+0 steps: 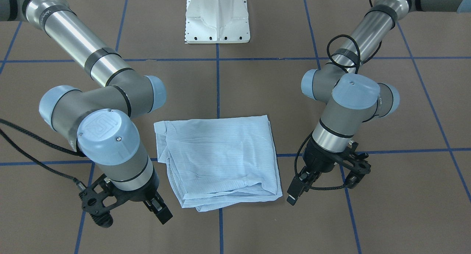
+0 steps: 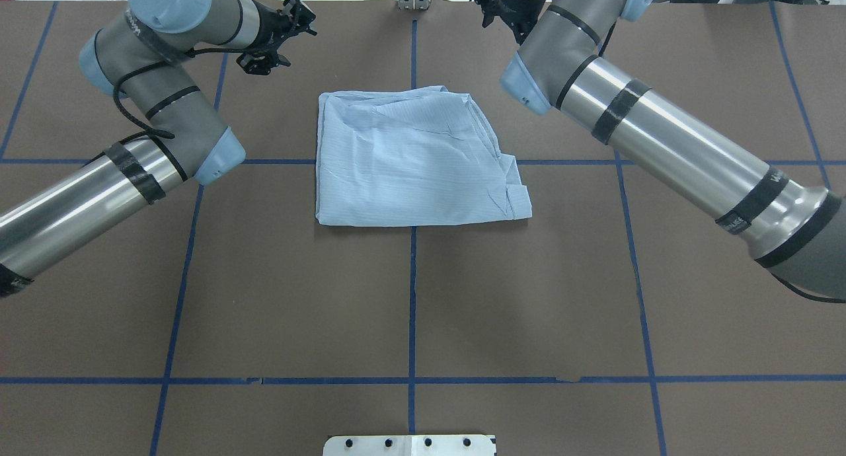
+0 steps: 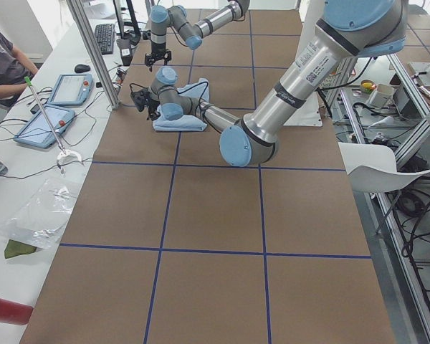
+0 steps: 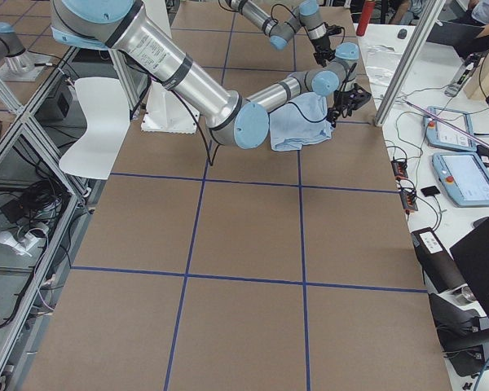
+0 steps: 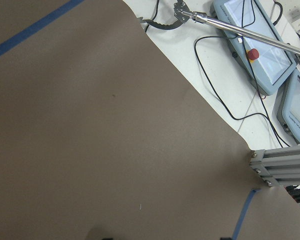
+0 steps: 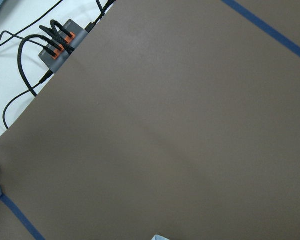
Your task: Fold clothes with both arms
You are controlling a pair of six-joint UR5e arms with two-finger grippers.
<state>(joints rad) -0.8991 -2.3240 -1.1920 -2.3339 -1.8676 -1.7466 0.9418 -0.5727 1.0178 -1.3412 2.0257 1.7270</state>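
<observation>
Nearest the front-facing camera is the round light-blue plastic joint cap (image 1: 106,132) on the wrist of the grey-and-silver right arm (image 1: 73,36). It carries an embossed "UR" mark, the only writing that can be read. Lettering on the black bands (image 1: 46,16) around the silver arm tubes is too small to make out, and no neck label shows on the garment. Reference landmark: the white metal pedestal base (image 1: 217,22). The thin pale-blue striped shirt (image 1: 220,158) lies folded into a rough rectangle on the brown table surface (image 1: 279,228), directly out from the pedestal base and astride the blue tape line (image 1: 218,84) running from it. The black two-finger right gripper (image 1: 134,219) and left gripper (image 1: 322,192) hang at the shirt corners farthest from the pedestal base, one on each side, near the cloth but apart from it. Both have their fingers spread wide with nothing between them. Hazards, as judged: the stacked layers are loose and uneven along the edge farthest from the pedestal base, so a pinch that catches only the top ply would likely peel the fold open. Unequal lift by the two arms would skew the rectangle. A finger dragged across the thin fabric could bunch it.
</observation>
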